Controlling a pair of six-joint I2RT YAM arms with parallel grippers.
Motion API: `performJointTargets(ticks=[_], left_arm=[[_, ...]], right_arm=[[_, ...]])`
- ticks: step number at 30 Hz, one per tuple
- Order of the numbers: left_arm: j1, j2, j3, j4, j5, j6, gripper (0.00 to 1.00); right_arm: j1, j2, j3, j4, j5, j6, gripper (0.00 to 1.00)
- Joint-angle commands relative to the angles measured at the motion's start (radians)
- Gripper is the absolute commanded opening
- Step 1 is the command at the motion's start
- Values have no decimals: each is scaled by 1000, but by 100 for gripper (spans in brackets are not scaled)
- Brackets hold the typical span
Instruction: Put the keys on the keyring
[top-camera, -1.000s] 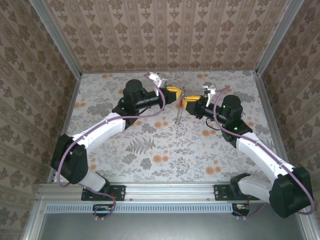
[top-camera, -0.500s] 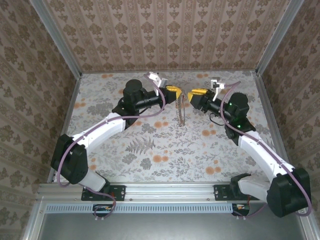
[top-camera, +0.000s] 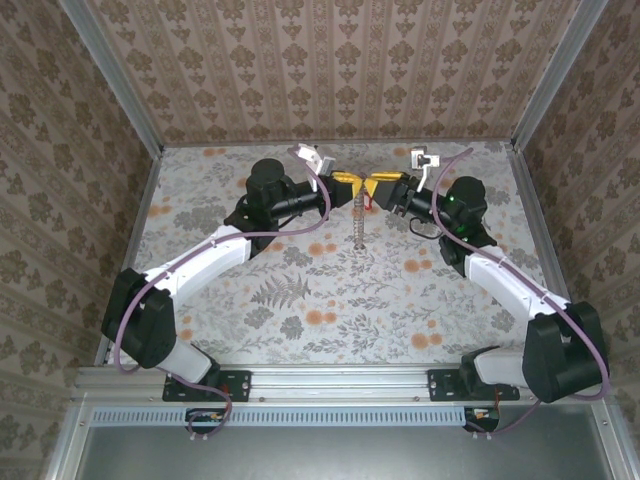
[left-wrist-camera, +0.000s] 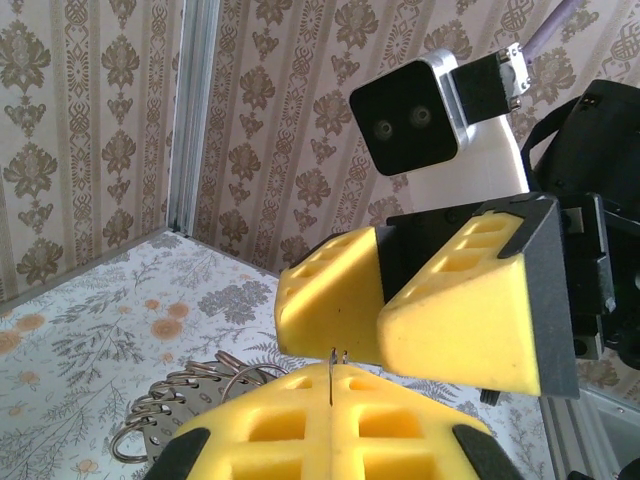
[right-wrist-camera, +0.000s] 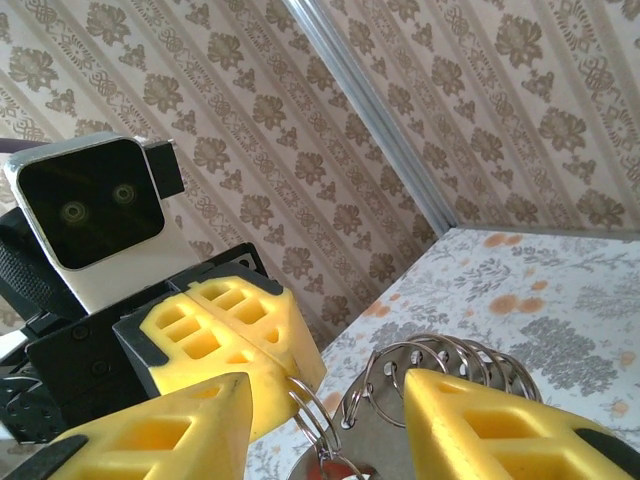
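Observation:
The keyring hangs from my left gripper over the far middle of the table. Its string of small metal bits dangles toward the floor. In the left wrist view my left gripper is shut on a thin wire of the keyring. My right gripper faces it tip to tip. In the right wrist view my right gripper is open, its yellow fingers on either side of the keyring. A key's red head shows at the bottom edge, among small rings and a metal tag.
Patterned walls close the table on three sides, and the back wall stands close behind both grippers. Purple cables loop along the arms. The flowered table surface stretches toward the arm bases.
My right gripper let go, opened and pulled back to the right. It then came in again higher, up to the left gripper's tips. The left gripper stayed shut on the keyring.

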Motion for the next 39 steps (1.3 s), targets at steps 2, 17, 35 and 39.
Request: performJointTargets(ticks=[2, 17, 35, 39], left_arm=[[6, -7, -6, 60, -3, -13, 0], [6, -4, -2, 55, -3, -11, 0], [83, -66, 7, -56, -96, 17, 31], [130, -100, 47, -188, -47, 67, 41]], right_arm=[[-7, 22, 31, 83, -60, 30, 41], [-9, 51, 15, 147, -119, 66, 13], [-71, 108, 66, 78, -155, 21, 0], [-76, 139, 127, 2, -190, -38, 0]])
